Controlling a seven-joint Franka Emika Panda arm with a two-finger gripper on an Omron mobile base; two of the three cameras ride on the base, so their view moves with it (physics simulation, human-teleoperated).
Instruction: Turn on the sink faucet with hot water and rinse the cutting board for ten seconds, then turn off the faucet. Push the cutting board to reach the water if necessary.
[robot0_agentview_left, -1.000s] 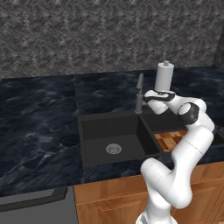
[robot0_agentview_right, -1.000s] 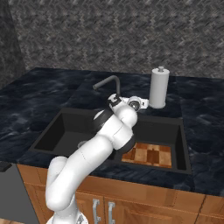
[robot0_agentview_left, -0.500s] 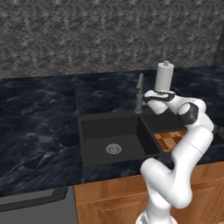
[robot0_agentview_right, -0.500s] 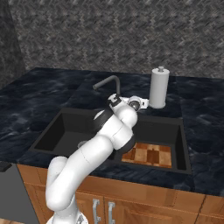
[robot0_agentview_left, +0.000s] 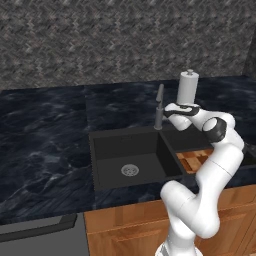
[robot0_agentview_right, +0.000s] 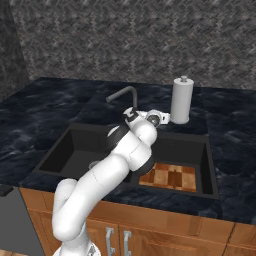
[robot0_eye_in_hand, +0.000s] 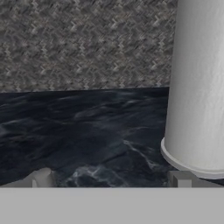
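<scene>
Dark marbled surface (robot0_agentview_left: 45, 130) holds the black sink (robot0_agentview_right: 75, 150), where the striped cutting board (robot0_agentview_right: 170, 176) lies flat in the right basin, and behind it the tool (robot0_agentview_left: 169, 111) hangs with fingers apart, holding nothing, between the faucet (robot0_agentview_left: 159, 107) and a plain white cylinder (robot0_eye_in_hand: 199, 83).

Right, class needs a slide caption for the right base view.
Franka arm reaches its gripper beside the gooseneck faucet; striped cutting board lies in the black sink's right basin.
</scene>
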